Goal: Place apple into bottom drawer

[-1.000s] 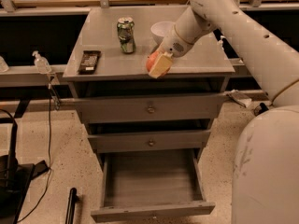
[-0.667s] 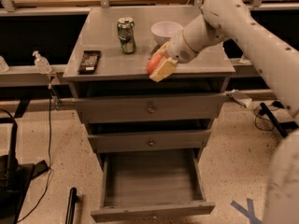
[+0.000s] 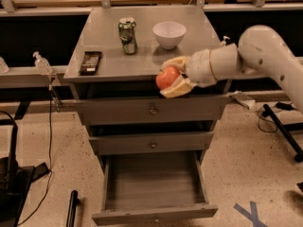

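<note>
My gripper (image 3: 171, 77) is shut on the red-orange apple (image 3: 166, 77), held between its two pale fingers. It hangs in the air just in front of the cabinet top's front edge, above the top drawer's front. The white arm reaches in from the right. The bottom drawer (image 3: 154, 186) is pulled out below, a wide grey tray with nothing in it. The apple is well above the drawer and roughly over its right half.
On the grey cabinet top (image 3: 104, 37) stand a green can (image 3: 127, 35), a white bowl (image 3: 169, 34) and a black remote (image 3: 90, 62). Two shut drawers with round knobs (image 3: 153, 111) sit above the open one. Cables and a black stand lie on the floor at left.
The gripper with the apple has moved off the cabinet top, forward, to in front of its front edge. The arm has swung out to the right.
</note>
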You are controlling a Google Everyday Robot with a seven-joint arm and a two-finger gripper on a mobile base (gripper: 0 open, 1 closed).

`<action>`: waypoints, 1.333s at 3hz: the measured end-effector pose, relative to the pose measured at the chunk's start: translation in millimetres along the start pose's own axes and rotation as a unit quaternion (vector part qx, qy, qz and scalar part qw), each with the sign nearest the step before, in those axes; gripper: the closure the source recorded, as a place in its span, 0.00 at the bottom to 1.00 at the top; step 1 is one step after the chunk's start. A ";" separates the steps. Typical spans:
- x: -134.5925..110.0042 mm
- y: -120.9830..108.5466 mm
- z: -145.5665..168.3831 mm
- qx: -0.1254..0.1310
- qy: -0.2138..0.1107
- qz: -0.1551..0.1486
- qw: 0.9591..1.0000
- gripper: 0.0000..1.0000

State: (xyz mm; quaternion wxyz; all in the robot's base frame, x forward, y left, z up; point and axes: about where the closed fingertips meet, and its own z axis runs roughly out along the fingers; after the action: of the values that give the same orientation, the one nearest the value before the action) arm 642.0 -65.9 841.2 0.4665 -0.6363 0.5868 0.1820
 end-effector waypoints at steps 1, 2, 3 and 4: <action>12.9 27.0 -19.0 0.015 -0.014 -0.026 0.999 1.00; 14.3 26.6 -21.5 0.017 -0.013 -0.027 0.999 1.00; 31.3 40.0 -16.6 0.022 -0.043 -0.026 0.998 1.00; 82.1 91.6 -14.2 0.030 -0.134 0.000 0.991 1.00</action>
State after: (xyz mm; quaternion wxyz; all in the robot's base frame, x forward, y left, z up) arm 573.6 -113.4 749.6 0.5600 -0.5918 0.5243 0.2476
